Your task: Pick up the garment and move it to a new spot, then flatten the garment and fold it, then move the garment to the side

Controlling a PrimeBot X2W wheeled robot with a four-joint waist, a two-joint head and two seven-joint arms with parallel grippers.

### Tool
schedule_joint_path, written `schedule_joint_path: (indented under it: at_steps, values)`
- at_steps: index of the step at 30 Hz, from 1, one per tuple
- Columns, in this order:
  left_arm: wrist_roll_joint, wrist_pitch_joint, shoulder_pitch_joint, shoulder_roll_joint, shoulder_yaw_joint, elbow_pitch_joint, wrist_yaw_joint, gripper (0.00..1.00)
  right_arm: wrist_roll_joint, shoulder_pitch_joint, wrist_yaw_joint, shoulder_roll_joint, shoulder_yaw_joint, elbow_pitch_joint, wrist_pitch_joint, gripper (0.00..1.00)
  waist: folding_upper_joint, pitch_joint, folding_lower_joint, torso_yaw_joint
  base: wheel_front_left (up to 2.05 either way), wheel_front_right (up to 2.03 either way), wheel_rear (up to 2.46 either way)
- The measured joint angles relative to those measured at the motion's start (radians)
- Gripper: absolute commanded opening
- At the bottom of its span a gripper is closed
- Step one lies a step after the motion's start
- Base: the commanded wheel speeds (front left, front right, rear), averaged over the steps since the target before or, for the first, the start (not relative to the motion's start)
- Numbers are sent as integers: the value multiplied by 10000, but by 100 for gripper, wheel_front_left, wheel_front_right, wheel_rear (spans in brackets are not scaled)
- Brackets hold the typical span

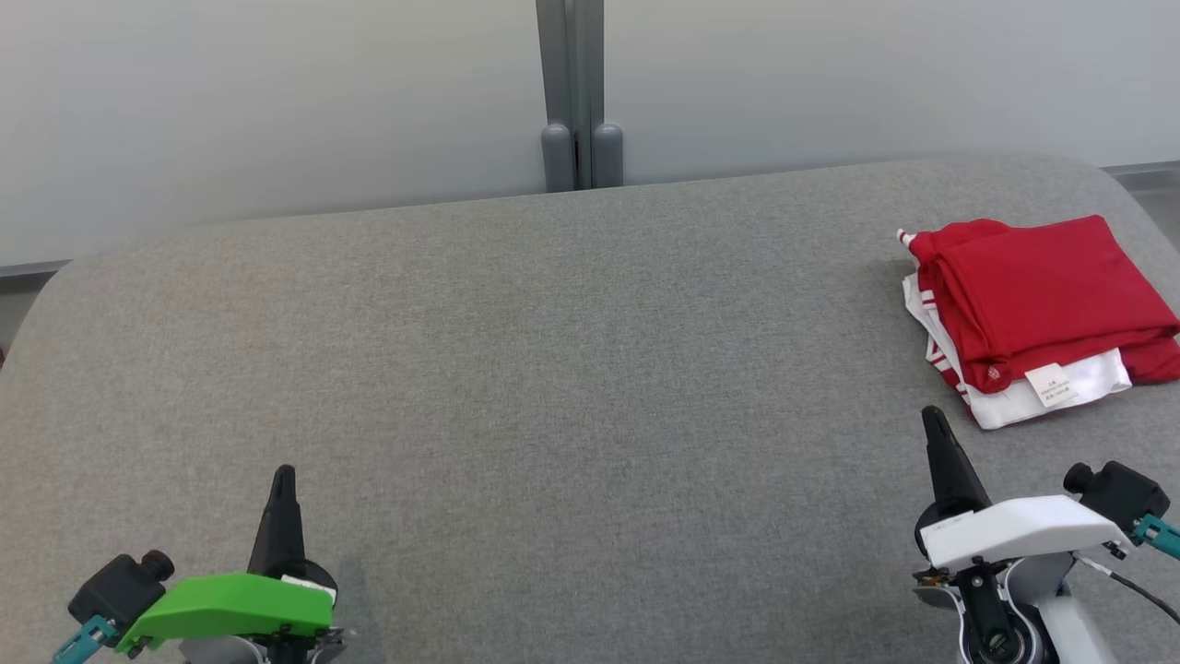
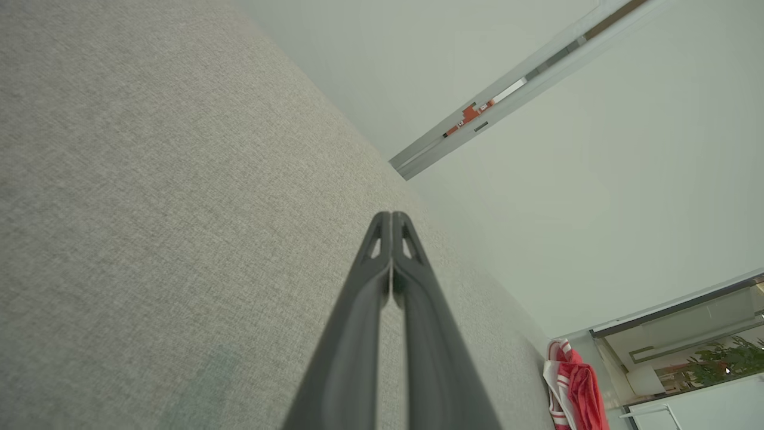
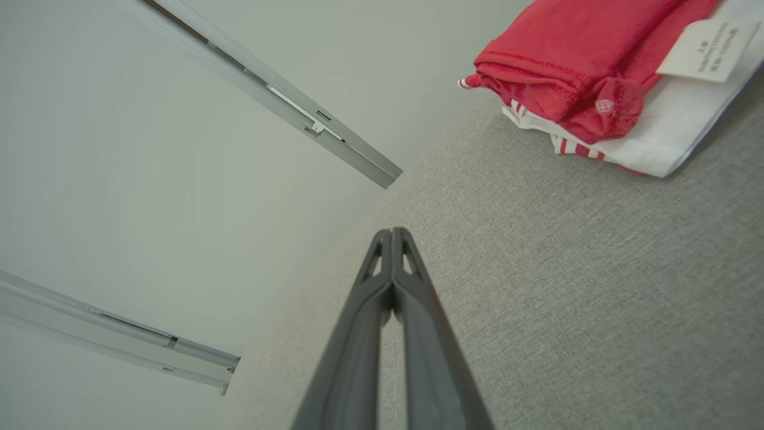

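Left end effector [image 1: 284, 472] and right end effector [image 1: 931, 413] sit closed, empty, over the table [image 1: 553, 369]; left wrist view adds a plant [image 2: 719, 361] past the garment [image 2: 576, 382].

Light: bright, even, diffuse
Shadows: faint, soft-edged
Head view: sharp
Wrist views: wide-angle, table [image 3: 537, 269] edge bowed

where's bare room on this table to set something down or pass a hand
The grey table is bare from its left edge across the middle, between the left gripper and right gripper, back to the grey post. The right side is crowded: the folded red and white garment lies there, with a narrow gap to the right gripper's tip.
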Motion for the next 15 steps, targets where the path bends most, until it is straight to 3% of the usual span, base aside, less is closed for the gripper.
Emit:
schedule_joint_path:
  at_steps: [15]
  values:
    - [-1513, 474, -157, 2, 282, 0, -86, 0, 1703, -33, -2, -4, -228, -40, 441, 0, 0, 20, 0, 34, 0, 0, 0]
